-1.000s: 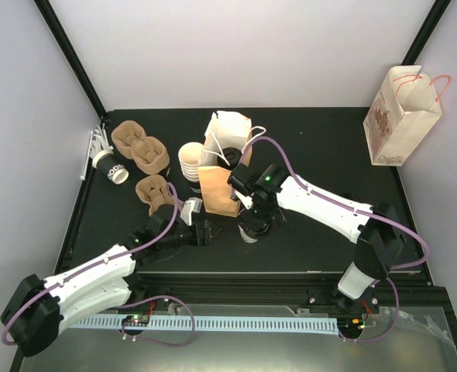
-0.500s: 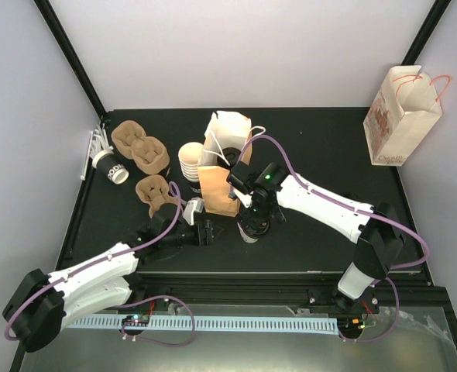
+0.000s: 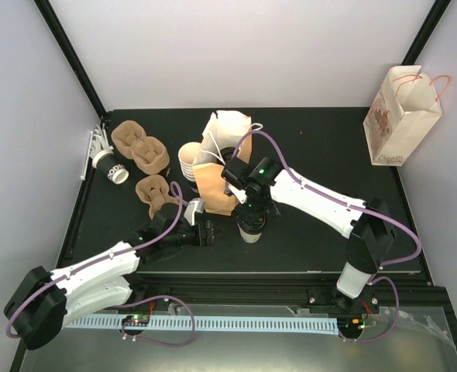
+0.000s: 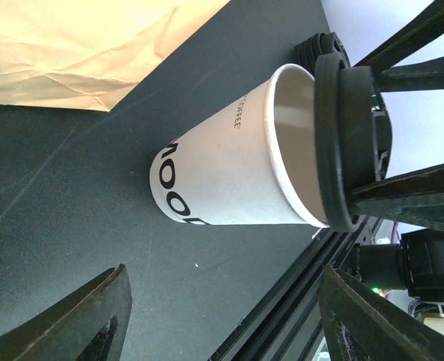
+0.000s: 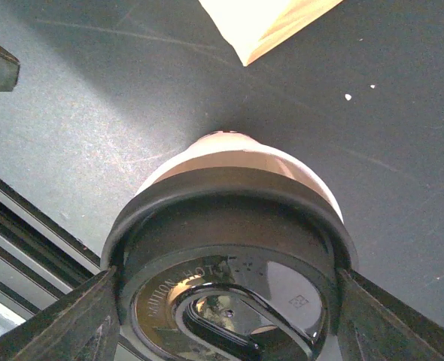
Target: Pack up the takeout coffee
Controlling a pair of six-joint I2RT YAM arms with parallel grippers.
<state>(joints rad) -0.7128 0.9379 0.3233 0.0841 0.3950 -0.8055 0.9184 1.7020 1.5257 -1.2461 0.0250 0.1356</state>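
Black lid (image 5: pixel 229 256), clamped between fingers of the right gripper (image 5: pixel 228 304), sits tilted on the white paper cup (image 4: pixel 222 177); the left gripper (image 4: pixel 223 278) gapes empty, facing it.

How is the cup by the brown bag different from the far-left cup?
The cup by the brown bag stands upright; the left cup lies on its side. The upright one has a black lid at its mouth; the left one seems lidless. The upright one is white with dark print; the left one is mostly black with white print.

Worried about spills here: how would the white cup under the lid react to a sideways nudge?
Probably tips readily: the cup is tall, narrowing toward its base. Its paper wall likely dents when squeezed. The lid sits askew on the rim, so it may slide off.
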